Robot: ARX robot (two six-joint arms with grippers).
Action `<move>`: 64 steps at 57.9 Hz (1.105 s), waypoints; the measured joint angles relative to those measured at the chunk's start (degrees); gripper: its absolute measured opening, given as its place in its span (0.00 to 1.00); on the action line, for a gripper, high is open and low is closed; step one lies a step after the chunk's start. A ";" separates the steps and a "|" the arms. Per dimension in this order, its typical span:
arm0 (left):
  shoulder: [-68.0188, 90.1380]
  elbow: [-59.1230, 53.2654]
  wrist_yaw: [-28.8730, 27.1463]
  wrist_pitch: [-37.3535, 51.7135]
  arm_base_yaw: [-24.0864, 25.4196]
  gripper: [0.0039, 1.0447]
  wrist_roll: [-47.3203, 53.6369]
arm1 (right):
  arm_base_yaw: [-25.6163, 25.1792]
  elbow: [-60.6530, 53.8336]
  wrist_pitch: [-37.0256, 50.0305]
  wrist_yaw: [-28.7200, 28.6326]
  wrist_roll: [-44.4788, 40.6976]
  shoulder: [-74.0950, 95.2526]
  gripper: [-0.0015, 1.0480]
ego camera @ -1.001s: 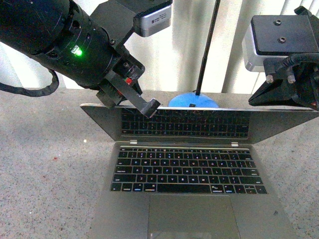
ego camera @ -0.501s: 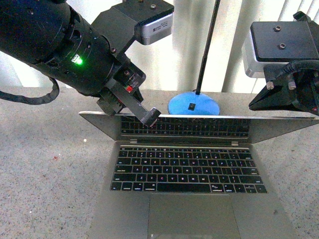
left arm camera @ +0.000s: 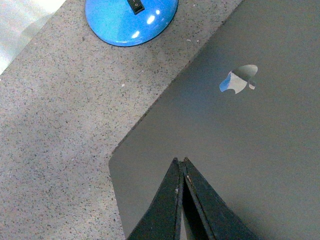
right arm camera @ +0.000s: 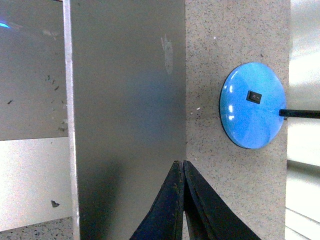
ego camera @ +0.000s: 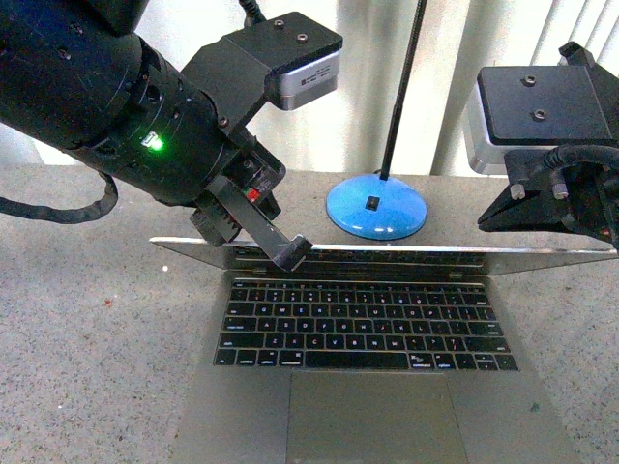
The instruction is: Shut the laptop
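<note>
Two things worry me with the laptop [ego camera: 368,338] sitting on the tabletop [ego camera: 87,319], its lid [left arm camera: 240,130] leaning well forward over the keys. The left pincer [ego camera: 290,253], fingers pressed together and empty, bears on the lid near its top edge. If that tip slips over the edge, it could hit the keys or get trapped as the lid drops. The right pincer [right arm camera: 181,170], also pressed together, sits close to the lid's rear edge and might slide off. I can't tell whether it touches. The screen is barely visible and the laptop's front edge is cut off.
</note>
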 joint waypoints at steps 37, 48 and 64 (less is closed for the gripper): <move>0.83 -1.64 0.87 0.87 -0.31 0.03 0.52 | 0.22 -2.71 1.38 0.11 -0.04 0.70 0.03; 0.96 -2.99 1.05 1.57 -0.31 0.03 0.57 | 0.50 -2.89 1.73 0.13 -0.04 1.18 0.03; 1.36 -3.58 1.77 2.43 -0.31 0.03 0.55 | 1.01 -3.58 2.45 0.24 -0.04 2.16 0.03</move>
